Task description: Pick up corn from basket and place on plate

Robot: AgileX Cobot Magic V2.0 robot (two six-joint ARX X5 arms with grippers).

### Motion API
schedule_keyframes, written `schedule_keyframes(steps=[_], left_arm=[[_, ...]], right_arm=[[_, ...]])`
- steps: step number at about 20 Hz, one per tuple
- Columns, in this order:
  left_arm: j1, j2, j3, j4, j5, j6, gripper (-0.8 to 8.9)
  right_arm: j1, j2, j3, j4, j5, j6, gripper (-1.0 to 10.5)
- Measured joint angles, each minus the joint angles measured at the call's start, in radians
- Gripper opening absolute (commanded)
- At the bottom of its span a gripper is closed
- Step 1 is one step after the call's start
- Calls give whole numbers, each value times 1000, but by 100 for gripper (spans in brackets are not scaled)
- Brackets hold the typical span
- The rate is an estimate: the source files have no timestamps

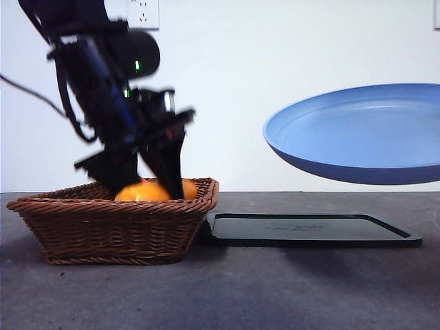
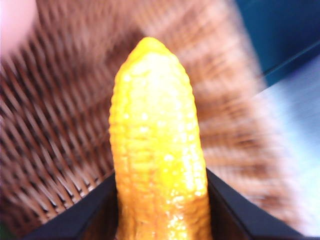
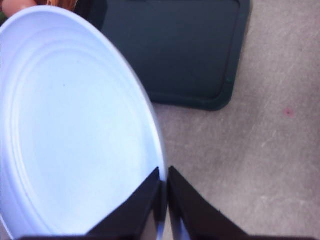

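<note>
The orange-yellow corn (image 2: 157, 150) is clamped between the black jaws of my left gripper (image 2: 160, 210), just above the floor of the brown wicker basket (image 2: 55, 125). From the front, the left gripper (image 1: 148, 180) reaches down into the basket (image 1: 110, 230) and the corn (image 1: 148, 191) shows over the rim. The blue plate (image 1: 357, 130) hangs tilted in the air on the right, above the black tray. My right gripper (image 3: 164, 192) is shut on the plate's rim (image 3: 75, 125).
A flat black tray (image 1: 309, 230) lies on the grey table right of the basket; it also shows under the plate as the tray (image 3: 180, 50). A wall socket (image 1: 143, 12) is on the white wall behind.
</note>
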Motion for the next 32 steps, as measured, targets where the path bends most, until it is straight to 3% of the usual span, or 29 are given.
schedule_keyframes(steps=[4, 9, 13, 17, 28, 32], left_arm=[[0, -140, 62, 21, 63, -3, 154], [-60, -203, 71, 137, 230, -39, 154], [-180, -164, 71, 177, 237, -40, 155], [-257, -82, 71, 225, 234, -14, 155], [-277, 9, 70, 204, 230, 12, 331], [-277, 9, 70, 200, 230, 11, 341]], right_arm=[[0, 101, 2, 53, -14, 19, 2], [0, 272, 2, 140, -145, 72, 2], [0, 348, 2, 180, -228, 108, 2], [0, 354, 2, 181, -250, 116, 2], [0, 354, 2, 183, -257, 116, 2], [0, 354, 2, 184, -256, 116, 2]])
